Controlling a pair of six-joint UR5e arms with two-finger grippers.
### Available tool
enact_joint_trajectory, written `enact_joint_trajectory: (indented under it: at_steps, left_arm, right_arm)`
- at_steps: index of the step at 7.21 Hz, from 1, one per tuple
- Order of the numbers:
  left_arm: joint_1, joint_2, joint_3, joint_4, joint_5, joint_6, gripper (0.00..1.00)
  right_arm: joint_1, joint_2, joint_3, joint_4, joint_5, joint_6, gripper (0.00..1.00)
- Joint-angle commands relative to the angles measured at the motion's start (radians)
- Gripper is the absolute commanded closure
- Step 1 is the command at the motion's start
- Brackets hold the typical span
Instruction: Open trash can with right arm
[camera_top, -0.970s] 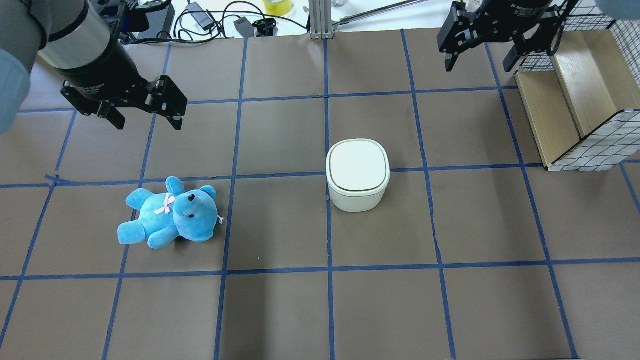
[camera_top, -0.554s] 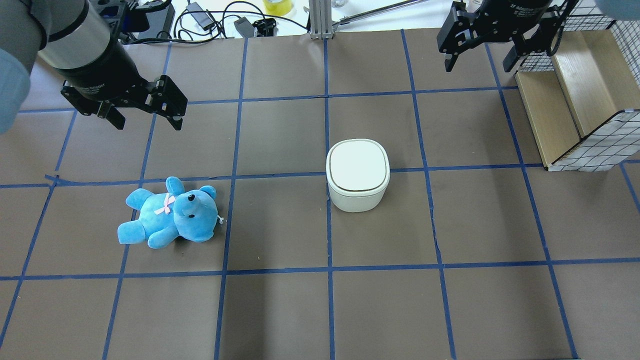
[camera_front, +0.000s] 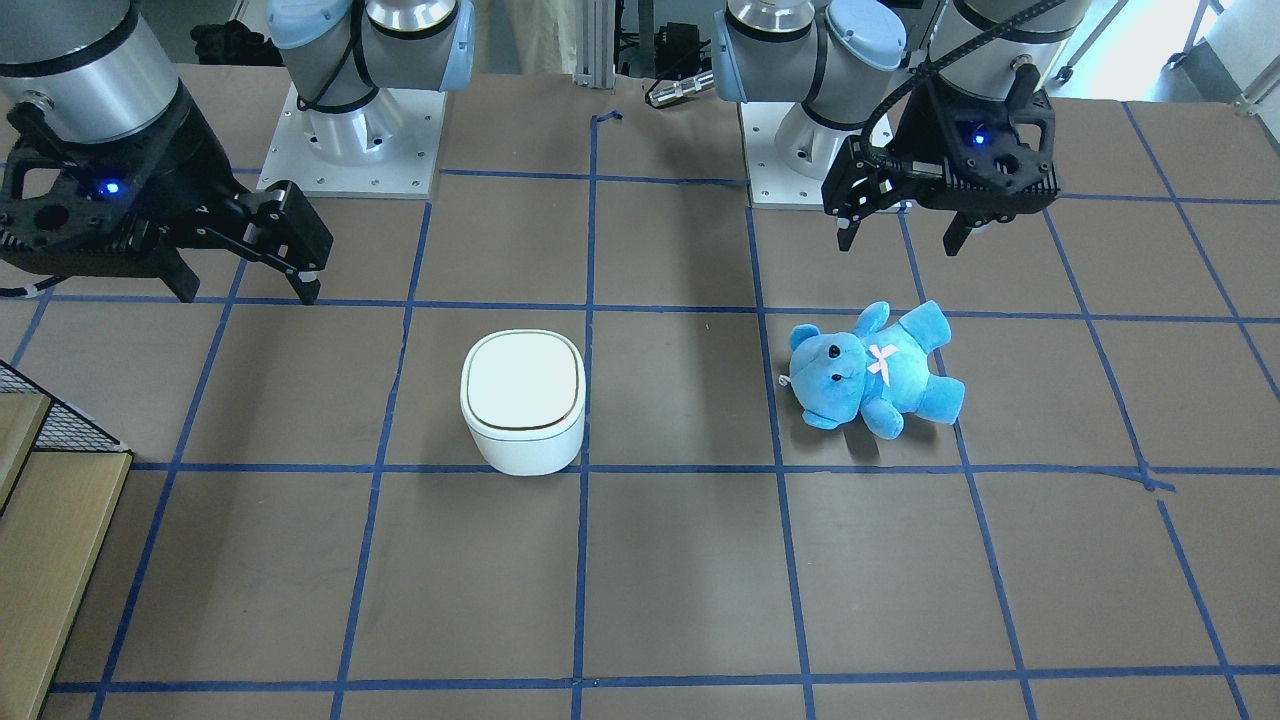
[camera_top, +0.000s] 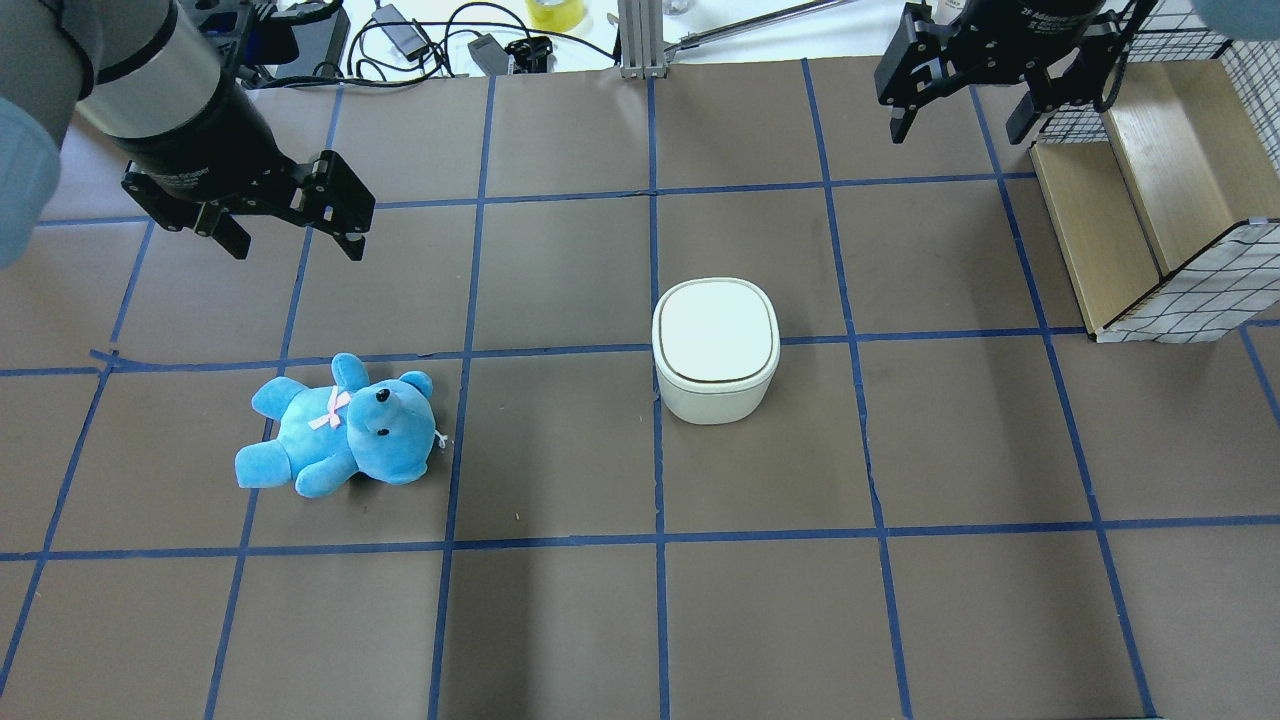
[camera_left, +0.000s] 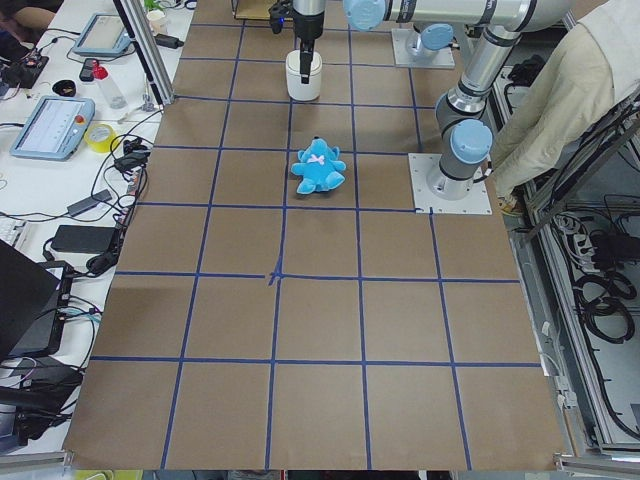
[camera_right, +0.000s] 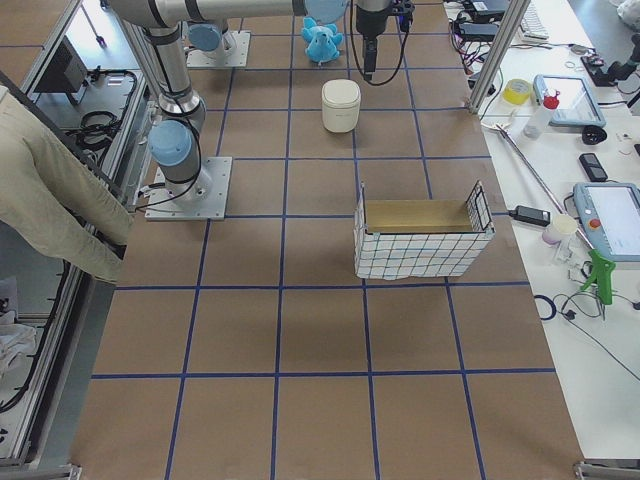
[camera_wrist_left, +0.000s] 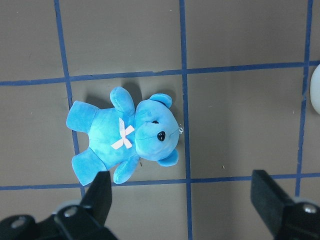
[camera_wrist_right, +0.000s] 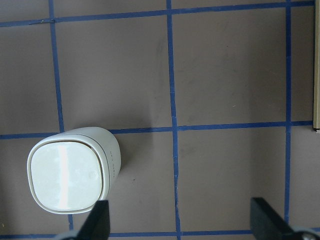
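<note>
The white trash can (camera_top: 715, 350) stands near the table's middle with its flat lid closed; it also shows in the front-facing view (camera_front: 523, 400) and at the lower left of the right wrist view (camera_wrist_right: 70, 177). My right gripper (camera_top: 957, 135) hangs open and empty, high above the table, behind and to the right of the can; in the front-facing view it (camera_front: 248, 290) is at the left. My left gripper (camera_top: 297, 250) is open and empty, above and behind the blue teddy bear (camera_top: 340, 430).
A wire basket with a wooden box (camera_top: 1150, 190) stands at the table's far edge, on the right side, close to the right gripper. Cables and tools (camera_top: 450, 40) lie beyond the far edge. Blue tape lines grid the brown table (camera_top: 560, 620).
</note>
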Motion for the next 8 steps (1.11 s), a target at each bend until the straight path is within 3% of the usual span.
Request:
enact_joint_trajectory:
  at_steps: [1, 2, 3, 4, 6, 8]
  left_arm:
    - [0.0, 0.0, 0.0, 0.0, 0.0, -0.001, 0.0]
    - [0.0, 0.0, 0.0, 0.0, 0.0, -0.001, 0.0]
    - [0.0, 0.0, 0.0, 0.0, 0.0, 0.001, 0.0]
    - [0.0, 0.0, 0.0, 0.002, 0.0, -0.001, 0.0]
    - [0.0, 0.0, 0.0, 0.002, 0.0, -0.001, 0.0]
    - [0.0, 0.0, 0.0, 0.0, 0.0, -0.001, 0.0]
  right_arm:
    - [0.053, 0.007, 0.0, -0.016, 0.079, 0.117, 0.1]
    - [0.122, 0.012, 0.018, -0.04, 0.081, 0.226, 0.37]
    - [0.191, 0.015, 0.056, -0.122, 0.081, 0.277, 0.73]
    - [0.234, 0.019, 0.099, -0.146, 0.097, 0.277, 1.0]
    - [0.245, 0.031, 0.124, -0.161, 0.157, 0.279, 1.0]
    - [0.246, 0.07, 0.167, -0.257, 0.202, 0.271, 1.0]
